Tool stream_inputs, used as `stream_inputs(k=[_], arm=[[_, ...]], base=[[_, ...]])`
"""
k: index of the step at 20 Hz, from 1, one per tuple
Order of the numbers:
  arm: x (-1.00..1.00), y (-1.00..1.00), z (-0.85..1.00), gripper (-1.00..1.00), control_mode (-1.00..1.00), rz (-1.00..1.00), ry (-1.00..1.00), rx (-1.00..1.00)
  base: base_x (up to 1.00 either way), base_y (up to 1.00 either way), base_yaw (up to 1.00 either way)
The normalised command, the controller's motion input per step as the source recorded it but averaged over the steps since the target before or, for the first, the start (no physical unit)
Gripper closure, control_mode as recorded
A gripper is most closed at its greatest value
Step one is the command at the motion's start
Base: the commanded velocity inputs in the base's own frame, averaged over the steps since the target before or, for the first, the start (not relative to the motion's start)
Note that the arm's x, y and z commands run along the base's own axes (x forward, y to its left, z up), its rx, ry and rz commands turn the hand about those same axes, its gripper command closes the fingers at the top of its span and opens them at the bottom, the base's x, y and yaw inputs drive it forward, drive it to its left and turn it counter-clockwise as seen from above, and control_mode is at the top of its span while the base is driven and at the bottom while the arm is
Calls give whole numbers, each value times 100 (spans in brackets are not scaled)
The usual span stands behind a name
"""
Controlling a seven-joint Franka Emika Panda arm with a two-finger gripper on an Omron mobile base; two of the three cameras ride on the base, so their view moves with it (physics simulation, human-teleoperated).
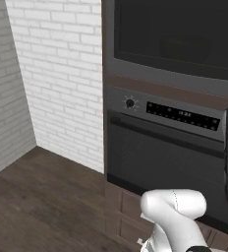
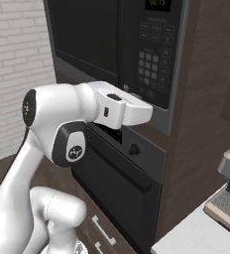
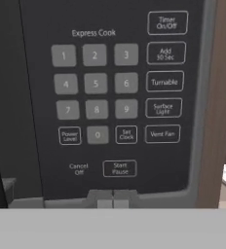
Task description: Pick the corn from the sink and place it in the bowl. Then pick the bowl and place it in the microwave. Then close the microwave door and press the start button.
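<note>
Jaws (image 3: 112,197) look pinched together, empty, though barely visible. Just above them, the black microwave's (image 2: 137,44) flat, stiff Start/Pause button (image 3: 120,168) needs a fingertip press.

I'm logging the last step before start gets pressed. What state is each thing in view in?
microwave door: shut, flush with the front.
Start/Pause button: not yet touched; hand just below it.
hand: fingertips together, shut, pointed at the keypad.
oven door: shut.
microwave display: lit.
</note>
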Motion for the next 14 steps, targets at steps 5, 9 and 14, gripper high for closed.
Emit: stream_inputs(k=[5,9,14], arm=[[17,-10,0,100,-100,0,0,0],[16,-12,0,100,-100,0,0,0],[14,-14,0,100,-100,0,0,0]], base=[[0,0,0],[0,0,0],[0,0,0]])
